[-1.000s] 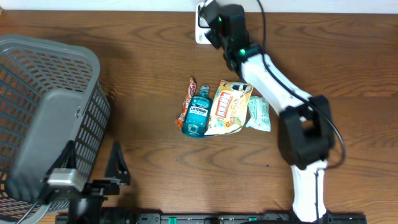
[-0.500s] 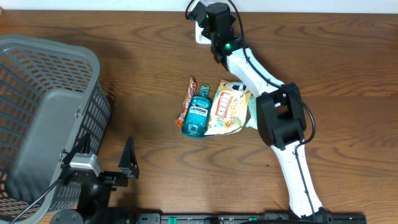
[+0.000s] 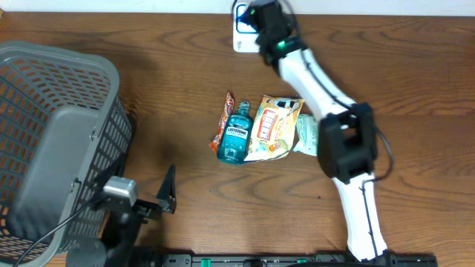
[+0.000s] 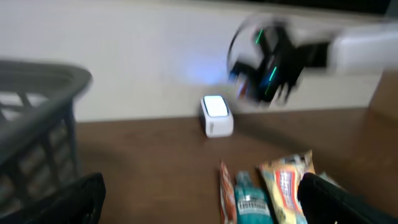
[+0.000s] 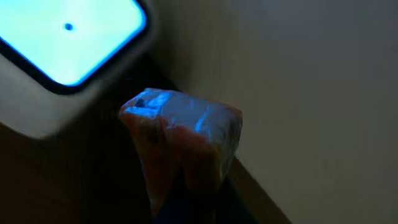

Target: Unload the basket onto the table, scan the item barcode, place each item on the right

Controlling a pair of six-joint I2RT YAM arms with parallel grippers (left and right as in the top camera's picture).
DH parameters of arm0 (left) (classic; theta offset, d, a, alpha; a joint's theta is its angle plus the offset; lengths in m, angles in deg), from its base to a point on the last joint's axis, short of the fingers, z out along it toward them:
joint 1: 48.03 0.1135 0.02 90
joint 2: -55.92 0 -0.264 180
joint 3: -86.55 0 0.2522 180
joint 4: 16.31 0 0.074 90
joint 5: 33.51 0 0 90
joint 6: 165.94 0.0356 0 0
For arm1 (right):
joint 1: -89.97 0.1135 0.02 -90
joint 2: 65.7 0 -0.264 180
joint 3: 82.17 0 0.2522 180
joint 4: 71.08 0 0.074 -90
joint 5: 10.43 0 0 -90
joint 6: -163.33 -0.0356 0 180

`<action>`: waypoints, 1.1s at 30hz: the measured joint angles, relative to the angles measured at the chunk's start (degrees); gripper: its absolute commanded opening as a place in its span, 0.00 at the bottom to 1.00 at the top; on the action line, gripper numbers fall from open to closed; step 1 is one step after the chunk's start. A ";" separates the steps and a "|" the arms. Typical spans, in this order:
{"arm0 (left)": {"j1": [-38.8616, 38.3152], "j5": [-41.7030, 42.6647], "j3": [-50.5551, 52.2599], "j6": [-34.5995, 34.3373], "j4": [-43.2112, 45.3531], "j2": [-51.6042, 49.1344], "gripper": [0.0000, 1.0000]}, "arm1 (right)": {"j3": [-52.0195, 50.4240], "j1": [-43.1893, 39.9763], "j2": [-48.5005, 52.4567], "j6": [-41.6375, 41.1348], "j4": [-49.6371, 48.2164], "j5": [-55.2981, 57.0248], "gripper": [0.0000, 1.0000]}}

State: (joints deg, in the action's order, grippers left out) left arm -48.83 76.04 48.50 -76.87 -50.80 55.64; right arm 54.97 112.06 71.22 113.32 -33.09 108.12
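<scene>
While right claw (image 3: 257, 18) pinches packet (image 5: 180, 140), scanner (image 5: 62, 56) just beside.

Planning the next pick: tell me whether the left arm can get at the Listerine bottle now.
Probably yes: the open left pincer faces the Listerine bottle across bare table, though an orange packet and a snack bag crowd its sides.

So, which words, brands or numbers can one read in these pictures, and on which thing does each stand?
"LISTERINE": label of the blue bottle.
Print on the snack bag: too small to read.
Print on the orange wrapper and the pale green packet: unreadable.
Screen of the scanner: lit, no text.
Print on the wrapped item near that screen: none readable.
</scene>
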 measured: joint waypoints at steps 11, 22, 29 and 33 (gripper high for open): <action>0.00 1.40 10.80 0.50 1.11 0.00 0.98 | 1.88 -21.24 -17.40 -8.37 18.03 -5.03 0.01; 0.00 1.57 11.85 -0.76 0.07 0.00 0.98 | -14.71 -38.62 -15.41 -12.79 14.75 -4.52 0.01; 0.00 1.55 11.85 -0.79 -1.75 0.00 0.98 | -27.56 -51.89 -15.37 -15.72 3.67 -1.22 0.01; 0.00 1.57 11.85 -0.79 -1.79 0.00 0.98 | -30.91 -57.40 -15.34 -17.94 0.94 -0.37 0.03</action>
State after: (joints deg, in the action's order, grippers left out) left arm -48.83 77.61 60.34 -77.65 -52.60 55.64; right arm 24.06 54.66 55.88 95.37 -32.15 107.75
